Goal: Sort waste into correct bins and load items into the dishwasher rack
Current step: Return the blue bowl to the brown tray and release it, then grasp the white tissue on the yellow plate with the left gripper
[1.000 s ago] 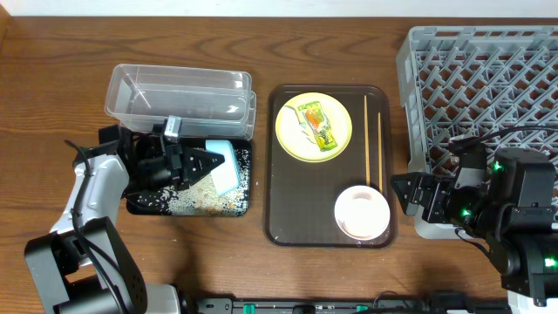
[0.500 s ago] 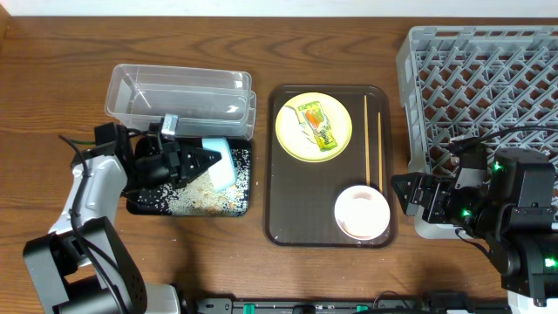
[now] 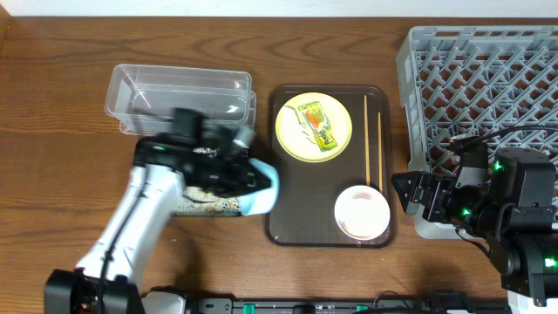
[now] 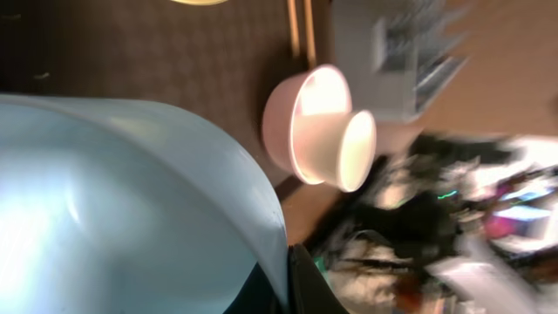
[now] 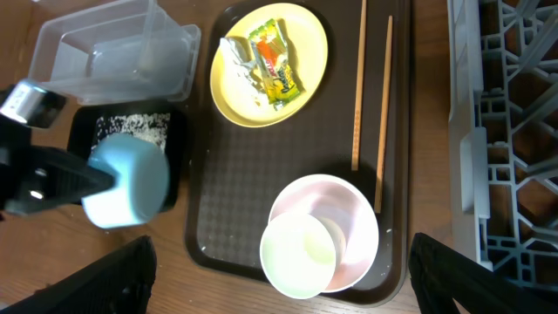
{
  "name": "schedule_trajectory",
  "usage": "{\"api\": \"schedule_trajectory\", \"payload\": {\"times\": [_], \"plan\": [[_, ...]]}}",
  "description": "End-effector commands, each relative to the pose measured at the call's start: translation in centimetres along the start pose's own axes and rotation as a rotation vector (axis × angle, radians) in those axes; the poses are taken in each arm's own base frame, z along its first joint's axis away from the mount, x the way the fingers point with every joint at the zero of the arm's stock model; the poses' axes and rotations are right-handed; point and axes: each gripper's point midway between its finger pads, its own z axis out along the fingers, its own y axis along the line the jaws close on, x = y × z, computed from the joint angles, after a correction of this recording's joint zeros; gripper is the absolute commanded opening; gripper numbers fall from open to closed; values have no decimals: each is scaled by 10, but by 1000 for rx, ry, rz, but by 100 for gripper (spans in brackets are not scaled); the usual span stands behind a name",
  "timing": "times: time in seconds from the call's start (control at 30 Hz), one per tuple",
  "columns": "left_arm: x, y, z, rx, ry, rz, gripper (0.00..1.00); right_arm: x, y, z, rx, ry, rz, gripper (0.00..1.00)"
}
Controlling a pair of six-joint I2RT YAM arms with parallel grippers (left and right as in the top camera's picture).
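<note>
My left gripper (image 3: pixel 253 185) is shut on the rim of the light blue bowl (image 3: pixel 261 192) and holds it between the black tray (image 3: pixel 205 209) and the brown serving tray's left edge. The bowl fills the lower left of the left wrist view (image 4: pixel 131 201). White rice grains (image 5: pixel 131 125) lie in the black tray. The green-and-orange wrapper (image 3: pixel 317 125) lies on the yellow plate (image 3: pixel 292 131). The chopsticks (image 3: pixel 367 139) lie at the serving tray's right. The pinkish-white bowl (image 3: pixel 362 212) holds a smaller white cup (image 5: pixel 301 253). My right gripper (image 5: pixel 281 247) is open and empty beside the grey rack (image 3: pixel 479 78).
The clear plastic tub (image 3: pixel 179 98) stands behind the black tray. The dark brown serving tray (image 3: pixel 301 201) sits mid-table between the bins and the rack. My right arm (image 3: pixel 514 218) rests at the rack's front corner.
My left arm has swung right, carrying the light blue bowl from over the black tray to the serving tray's left edge. The right arm has not moved.
</note>
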Motion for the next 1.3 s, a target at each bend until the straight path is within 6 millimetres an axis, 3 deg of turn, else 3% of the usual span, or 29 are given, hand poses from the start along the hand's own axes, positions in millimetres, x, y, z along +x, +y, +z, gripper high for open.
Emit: {"api": "schedule_trajectory", "payload": {"times": [0.0,0.13,0.23,0.33,0.4,0.5,0.57,0.67,0.77,0.97,1.03,1.27], "plan": [[-2,10,26,-256,-24,3,6,-6,0,-5,5,-27,10,90],[4,7,61,-449,-59,111,6,-6,0,-5,5,-27,10,89],[9,13,73,-573,-94,137,13,-6,0,-5,5,-27,10,89],[11,7,85,-576,-98,178,14,-7,0,-5,4,-29,9,89],[12,3,88,-566,-101,181,16,-7,0,-5,3,-30,9,89],[11,-8,84,-543,-93,179,36,-7,0,-5,4,-30,9,89],[4,-18,75,-544,-95,171,40,-7,0,-5,4,-30,9,89],[-16,-37,59,-531,-128,218,53,-7,0,-5,4,-30,9,89],[-45,-46,44,-525,-201,261,59,-8,0,-5,3,-32,8,90],[-97,-12,26,-573,-300,222,60,-7,0,-5,4,-28,10,90],[-111,1,29,-574,-311,201,60,-6,0,-5,4,-27,10,90],[-144,29,76,-583,-251,215,60,-6,0,-5,4,-26,11,91]]}}
